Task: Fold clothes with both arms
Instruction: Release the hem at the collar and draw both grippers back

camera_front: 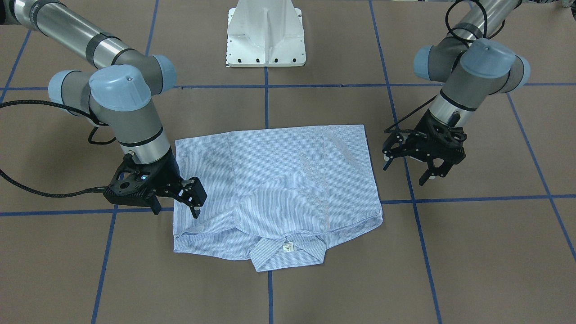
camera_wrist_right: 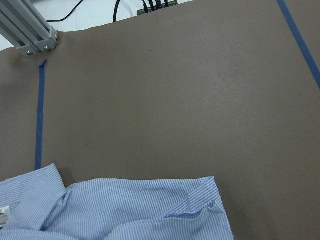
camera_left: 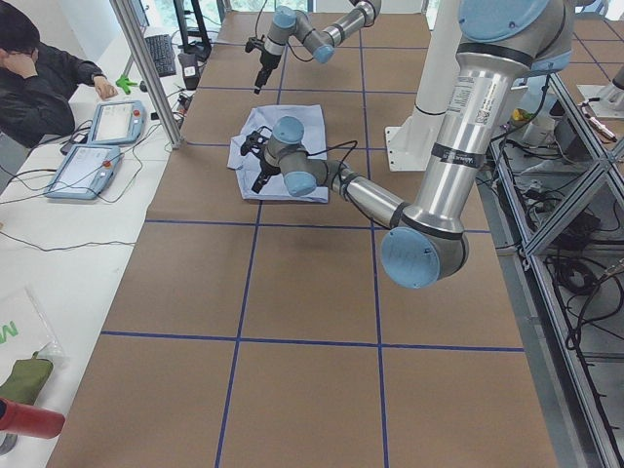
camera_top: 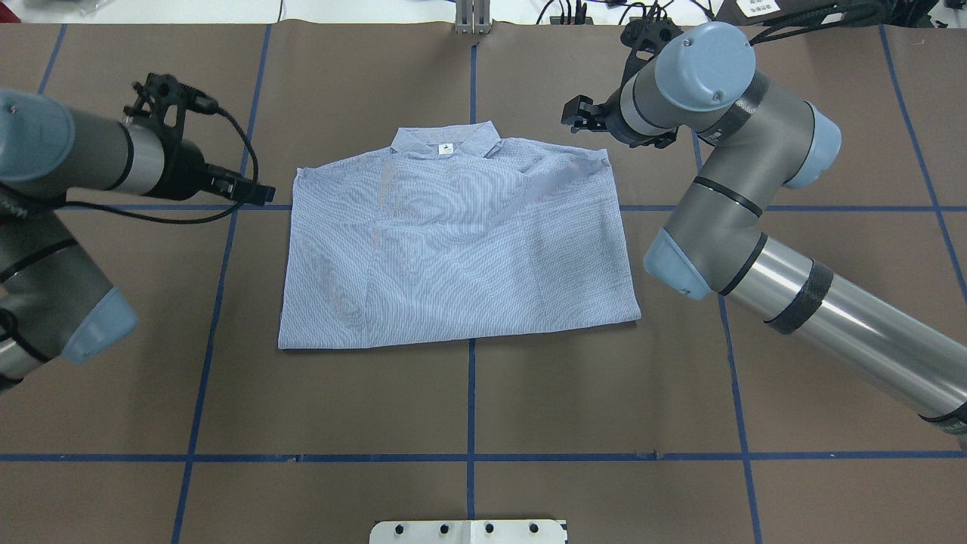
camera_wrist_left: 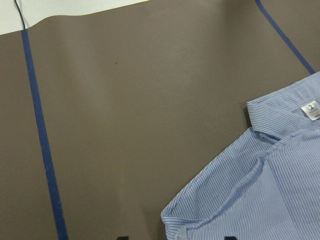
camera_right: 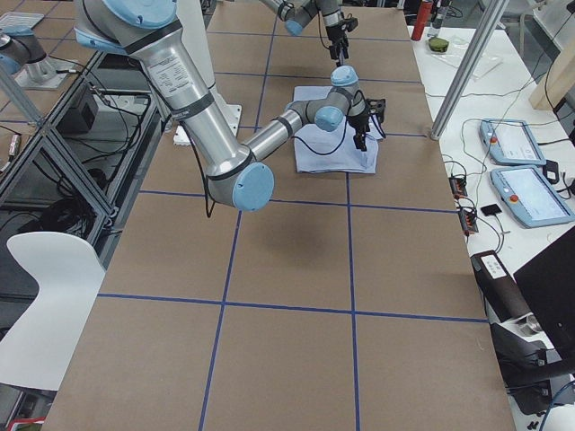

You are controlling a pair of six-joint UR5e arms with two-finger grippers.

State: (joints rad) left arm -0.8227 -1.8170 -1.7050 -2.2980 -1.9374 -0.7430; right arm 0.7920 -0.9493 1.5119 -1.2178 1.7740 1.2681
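striped blue shirt (camera_front: 279, 180), a folded rectangle; left end effector (camera_front: 404, 175) and right end effector (camera_front: 176, 212) released.

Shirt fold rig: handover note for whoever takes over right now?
Left gripper: open, empty, off the cloth beside the shirt's edge on its side, near the collar end.
Right gripper: open, empty, at the opposite collar-end corner.
Shirt: flat mid-table in a rough rectangle. The collar and neck label are at the edge far from the robot, and no sleeve sticks out.
Done: sleeves seem folded in.
Left: likely one more fold, perhaps collar end toward the robot. Both grippers look placed for it.
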